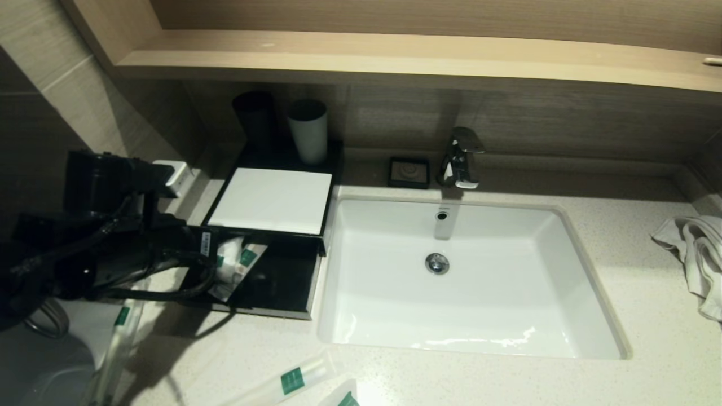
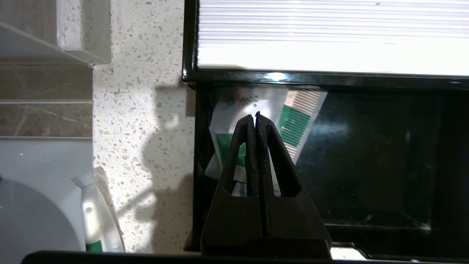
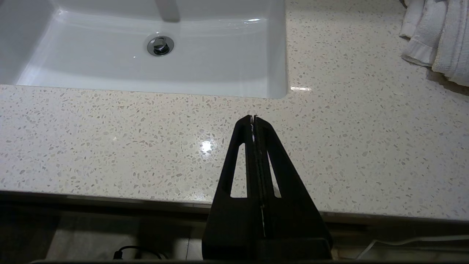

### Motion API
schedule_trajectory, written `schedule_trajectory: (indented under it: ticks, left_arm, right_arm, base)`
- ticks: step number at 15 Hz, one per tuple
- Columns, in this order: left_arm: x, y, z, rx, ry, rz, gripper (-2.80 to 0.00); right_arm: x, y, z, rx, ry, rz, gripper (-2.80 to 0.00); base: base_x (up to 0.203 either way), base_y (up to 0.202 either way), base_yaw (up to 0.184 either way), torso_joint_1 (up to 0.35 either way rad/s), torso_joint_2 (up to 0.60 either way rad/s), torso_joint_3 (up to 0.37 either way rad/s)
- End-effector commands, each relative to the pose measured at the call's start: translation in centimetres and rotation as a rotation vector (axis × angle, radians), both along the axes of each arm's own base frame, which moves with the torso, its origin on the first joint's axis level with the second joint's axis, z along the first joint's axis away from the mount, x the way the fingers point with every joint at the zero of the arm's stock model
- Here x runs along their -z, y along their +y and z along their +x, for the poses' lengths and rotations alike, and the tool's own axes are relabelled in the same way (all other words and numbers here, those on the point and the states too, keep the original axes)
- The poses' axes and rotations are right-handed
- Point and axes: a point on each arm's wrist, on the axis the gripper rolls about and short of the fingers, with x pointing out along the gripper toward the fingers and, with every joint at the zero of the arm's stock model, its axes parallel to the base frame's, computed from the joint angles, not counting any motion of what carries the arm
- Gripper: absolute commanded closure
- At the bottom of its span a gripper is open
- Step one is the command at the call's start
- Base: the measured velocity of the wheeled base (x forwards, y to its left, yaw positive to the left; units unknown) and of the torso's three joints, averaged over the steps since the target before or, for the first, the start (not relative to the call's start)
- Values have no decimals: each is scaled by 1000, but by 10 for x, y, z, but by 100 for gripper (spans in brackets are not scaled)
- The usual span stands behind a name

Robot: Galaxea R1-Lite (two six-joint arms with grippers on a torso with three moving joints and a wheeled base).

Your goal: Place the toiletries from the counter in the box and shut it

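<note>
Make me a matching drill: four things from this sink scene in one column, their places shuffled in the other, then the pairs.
1. towel
2. soap dish
3. white cup
4. left pincer

A. over the packets in the open drawer
B. back of the box, beside the black cup
C. counter right of the sink
D. counter just left of the faucet

Pairs: 1-C, 2-D, 3-B, 4-A

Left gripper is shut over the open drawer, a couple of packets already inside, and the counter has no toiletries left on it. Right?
Not quite: packets still lie on the counter in front of the sink, as the head view shows. The left gripper is shut over the open drawer, packets inside.
</note>
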Motion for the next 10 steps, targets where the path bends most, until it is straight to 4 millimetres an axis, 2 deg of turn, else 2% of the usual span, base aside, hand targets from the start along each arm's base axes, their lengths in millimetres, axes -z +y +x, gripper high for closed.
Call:
schedule_trajectory:
  ticks: [1, 7, 10]
  left_arm:
    - [-8, 3, -15, 10, -28, -31, 0]
    - [-9, 15, -73, 89, -45, -64, 0]
    - [-2, 19, -101, 248, 25, -62, 0]
  right_arm:
    - [0, 0, 0, -1, 0, 0, 0]
    - [0, 0, 0, -1, 0, -2, 0]
    - [0, 0, 0, -1, 0, 0, 0]
  base:
    - [0, 0, 0, 0, 0, 0]
    - [0, 0, 0, 0, 0, 0]
    - [0, 0, 0, 0, 0, 0]
